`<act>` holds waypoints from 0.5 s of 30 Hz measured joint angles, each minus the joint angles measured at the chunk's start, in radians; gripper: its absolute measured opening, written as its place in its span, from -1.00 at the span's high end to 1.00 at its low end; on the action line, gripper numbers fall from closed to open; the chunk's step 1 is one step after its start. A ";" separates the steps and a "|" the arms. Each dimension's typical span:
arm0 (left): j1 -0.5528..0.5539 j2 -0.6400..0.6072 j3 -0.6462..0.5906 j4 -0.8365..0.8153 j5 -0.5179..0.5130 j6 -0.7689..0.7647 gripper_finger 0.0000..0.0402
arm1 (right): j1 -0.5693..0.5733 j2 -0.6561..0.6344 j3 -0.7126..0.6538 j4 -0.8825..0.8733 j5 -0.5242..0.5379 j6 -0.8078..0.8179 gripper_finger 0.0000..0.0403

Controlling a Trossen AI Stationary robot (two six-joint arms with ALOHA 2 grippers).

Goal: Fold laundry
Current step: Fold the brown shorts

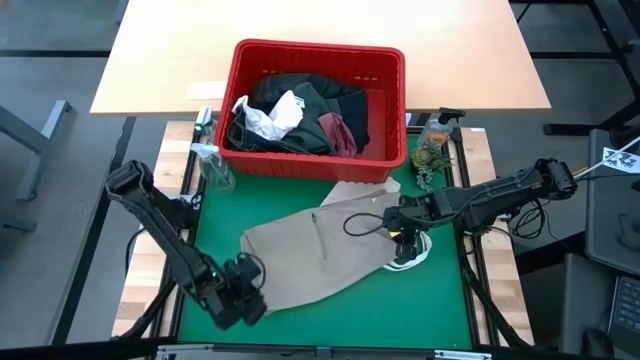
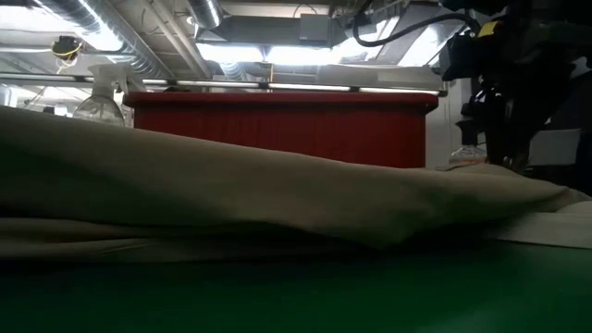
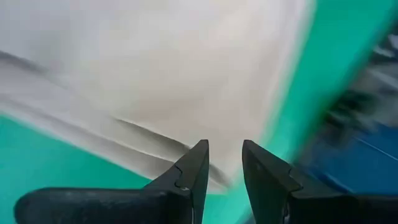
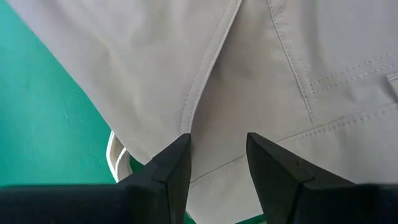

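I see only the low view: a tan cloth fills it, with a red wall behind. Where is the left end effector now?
Observer: The left end effector is at the tan garment's end on the left arm's side, low over the green mat.
Operator: Does it hold the cloth?
Observer: No. The left wrist view shows its fingers apart, with the garment's edge just ahead and nothing between them.
Operator: And the right one?
Observer: The right end effector is open over the garment's opposite end, above a stitched seam.

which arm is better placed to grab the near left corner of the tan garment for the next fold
Left, probably. The left gripper hangs right at the tan garment's near-left edge; the right gripper is over its far-right end.
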 joint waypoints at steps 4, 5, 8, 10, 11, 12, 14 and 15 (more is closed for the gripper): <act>0.080 0.000 0.000 -0.212 0.068 -0.044 0.54 | 0.000 0.000 0.000 0.001 0.000 -0.017 0.23; 0.102 0.000 0.000 -0.258 0.085 -0.044 0.54 | 0.000 0.000 0.000 0.000 0.000 -0.022 0.23; 0.165 0.002 -0.008 -0.329 0.094 -0.043 0.54 | 0.000 0.000 0.000 0.001 0.000 -0.026 0.23; 0.203 0.002 -0.025 -0.318 0.086 -0.040 0.54 | 0.000 0.000 0.000 0.001 0.000 -0.031 0.23; 0.218 0.002 -0.039 -0.302 0.085 -0.039 0.54 | 0.000 0.000 0.000 0.001 0.000 -0.038 0.23; 0.233 0.002 -0.058 -0.273 0.085 -0.037 0.54 | 0.000 0.000 0.000 0.001 0.000 -0.044 0.23; 0.259 0.002 -0.106 -0.190 0.100 -0.031 0.54 | 0.000 0.000 0.000 0.002 0.000 -0.048 0.23; 0.267 0.003 -0.130 -0.154 0.112 -0.028 0.54 | 0.000 0.000 0.000 0.002 0.000 -0.048 0.23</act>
